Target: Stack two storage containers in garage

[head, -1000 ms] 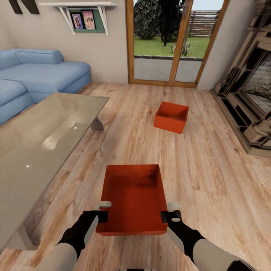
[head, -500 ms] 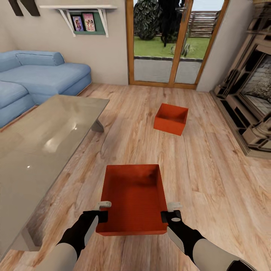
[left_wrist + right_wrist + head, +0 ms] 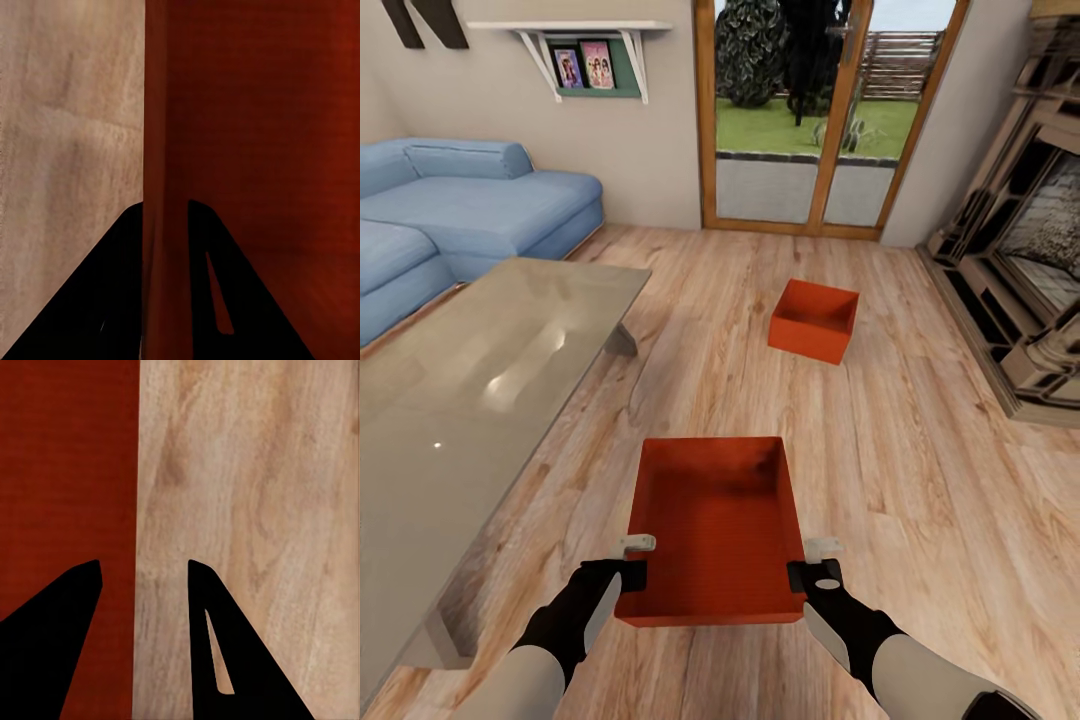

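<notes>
Head view, near container: a red-orange storage container (image 3: pixel 712 525) sits between the two arms over the wood-plank floor (image 3: pixel 900 470), its open top facing up.
Head view, left gripper: the left gripper (image 3: pixel 632 562) clasps the container's left wall near its close corner.
Head view, right gripper: the right gripper (image 3: pixel 818 565) is at the right wall near the opposite close corner.
Head view, far container: a second container (image 3: pixel 814 320) rests on the planks well ahead, toward the glass garden doors (image 3: pixel 810 110).
Head view, room: a glass coffee table (image 3: pixel 470 380) stands at left before a blue sofa (image 3: pixel 470 215); an ornate fireplace (image 3: pixel 1025 260) lines the right side.
Left wrist view: both dark fingers (image 3: pixel 217 300) press narrowly on the container wall (image 3: pixel 166 187), one on each face.
Right wrist view: the fingers (image 3: pixel 225 652) straddle the wall's edge with a visible gap; whether they grip it cannot be told.
</notes>
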Controlling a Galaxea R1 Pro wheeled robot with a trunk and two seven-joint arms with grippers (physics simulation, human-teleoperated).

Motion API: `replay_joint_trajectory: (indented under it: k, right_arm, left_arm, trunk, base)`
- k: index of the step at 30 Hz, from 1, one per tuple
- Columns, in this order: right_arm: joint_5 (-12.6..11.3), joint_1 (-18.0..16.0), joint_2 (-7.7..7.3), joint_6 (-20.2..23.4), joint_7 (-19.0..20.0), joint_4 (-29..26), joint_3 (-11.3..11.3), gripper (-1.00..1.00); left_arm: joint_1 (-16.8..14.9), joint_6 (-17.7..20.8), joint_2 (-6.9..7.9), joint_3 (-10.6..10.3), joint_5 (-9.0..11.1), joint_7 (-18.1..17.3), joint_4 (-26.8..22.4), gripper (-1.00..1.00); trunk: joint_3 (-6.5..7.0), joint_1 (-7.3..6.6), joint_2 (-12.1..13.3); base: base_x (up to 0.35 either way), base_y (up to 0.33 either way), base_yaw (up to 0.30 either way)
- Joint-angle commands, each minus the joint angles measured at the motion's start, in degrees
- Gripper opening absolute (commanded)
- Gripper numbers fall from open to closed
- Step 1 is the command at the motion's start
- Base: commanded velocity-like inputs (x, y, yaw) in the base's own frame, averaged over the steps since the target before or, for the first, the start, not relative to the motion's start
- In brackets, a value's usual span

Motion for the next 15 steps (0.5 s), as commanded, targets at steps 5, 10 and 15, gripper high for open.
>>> replay_joint_trajectory:
  k: [5, 10, 15]
  right_arm:
    - [0.2, -0.1, -0.06, 0.1, -0.2, -1.1, -0.3, -1.00]
    - [0.2, -0.1, -0.06, 0.1, -0.2, -1.1, -0.2, -1.00]
    - [0.2, -0.1, -0.06, 0.1, -0.2, -1.1, -0.2, -1.00]
  left_arm:
    - [0.0, 0.4, 0.02, 0.1, 0.1, 0.6, 0.0, -1.00]
    - [0.0, 0.4, 0.01, 0.1, 0.1, 0.6, 0.0, -1.00]
    - [0.0, 0.4, 0.01, 0.1, 0.1, 0.6, 0.0, -1.00]
  trunk:
    - [0.86, -1.11, 2.0]
    - [1.76, -2.21, 4.0]
    - [2.66, -3.31, 6.0]
  base:
    - [0.000, 0.000, 0.000]
    - [0.000, 0.000, 0.000]
    - [0.000, 0.000, 0.000]
